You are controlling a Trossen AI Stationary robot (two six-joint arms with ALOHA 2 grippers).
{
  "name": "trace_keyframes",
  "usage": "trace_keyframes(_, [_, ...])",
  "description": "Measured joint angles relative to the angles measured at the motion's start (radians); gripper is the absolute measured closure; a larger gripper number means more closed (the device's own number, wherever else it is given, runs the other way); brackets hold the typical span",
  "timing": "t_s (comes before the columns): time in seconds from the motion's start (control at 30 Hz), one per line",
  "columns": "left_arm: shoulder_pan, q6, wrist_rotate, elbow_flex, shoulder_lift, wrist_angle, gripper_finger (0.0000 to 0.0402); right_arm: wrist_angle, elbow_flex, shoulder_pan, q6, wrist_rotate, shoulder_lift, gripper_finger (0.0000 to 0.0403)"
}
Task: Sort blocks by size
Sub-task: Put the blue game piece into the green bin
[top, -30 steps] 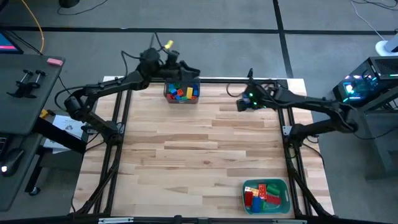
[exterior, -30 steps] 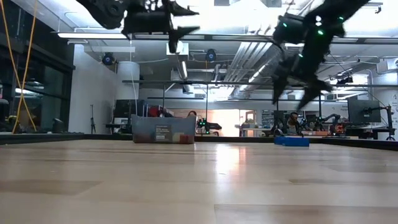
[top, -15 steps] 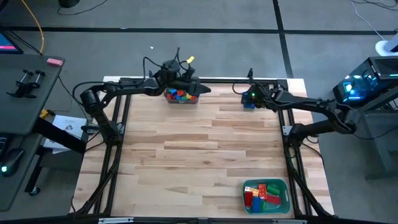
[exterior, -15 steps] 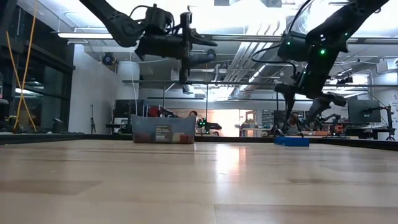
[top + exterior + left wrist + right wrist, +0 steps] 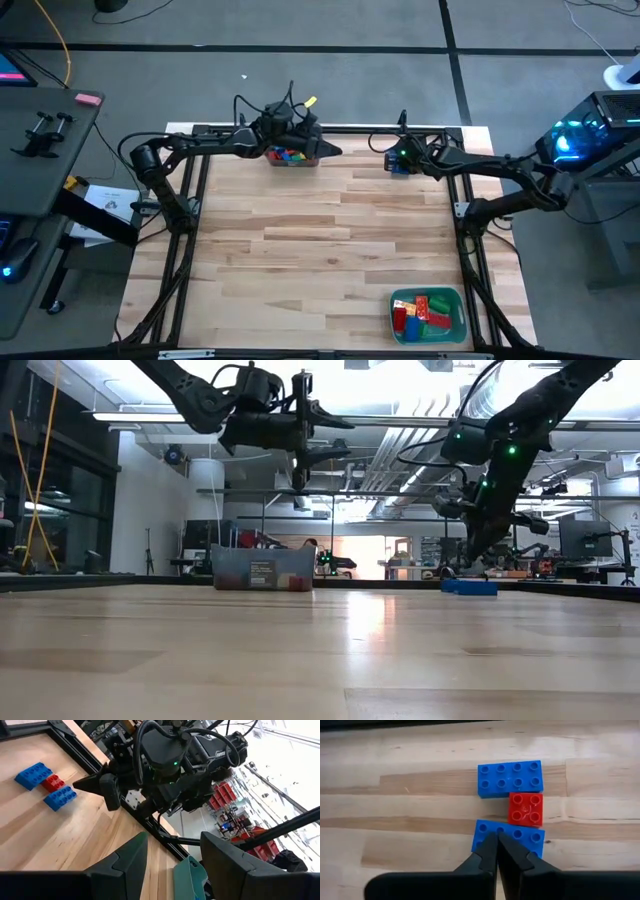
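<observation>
A: From the high view, what room is there on the bench (image 5: 320, 230)?

B: Its wide wooden middle lies bare. The dark grey bin (image 5: 292, 156) with mixed blocks (image 5: 290, 154) sits at the far edge, the teal tray (image 5: 428, 313) with more blocks at the near right corner. The left end effector (image 5: 322, 150) hangs over the bin; the right end effector (image 5: 398, 165) is at the far right edge.

A: And the low view?

B: The left end effector (image 5: 312, 438) is high above the bin (image 5: 263, 568); the right one (image 5: 472, 567) is down at a blue block (image 5: 470, 587).

A: Left wrist?

B: Its fingers (image 5: 127, 857) stand apart, grasping nothing.

A: Right wrist?

B: Fingers (image 5: 489, 851) clenched together, empty, their tips over the nearer long blue block (image 5: 510, 836). A small red block (image 5: 525, 809) sits between it and a second long blue block (image 5: 510, 777).
</observation>
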Motion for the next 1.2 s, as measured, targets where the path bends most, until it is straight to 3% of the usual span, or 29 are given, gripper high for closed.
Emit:
trace_keyframes(0.53, [0.011,0.026,-0.051,0.0,-0.001,-0.028,0.0231,0.096,-0.088,-0.028,-0.034,-0.065,0.002,0.0402])
trace_keyframes(0.83, [0.006,0.02,0.027,0.001,-0.001,-0.014,0.0231,0.118,-0.088,-0.034,-0.016,-0.088,0.002,0.0402])
trace_keyframes(1.2, [0.005,0.046,0.028,0.001,-0.001,-0.015,0.0231,0.14,-0.087,-0.111,0.008,-0.131,0.079,0.0403])
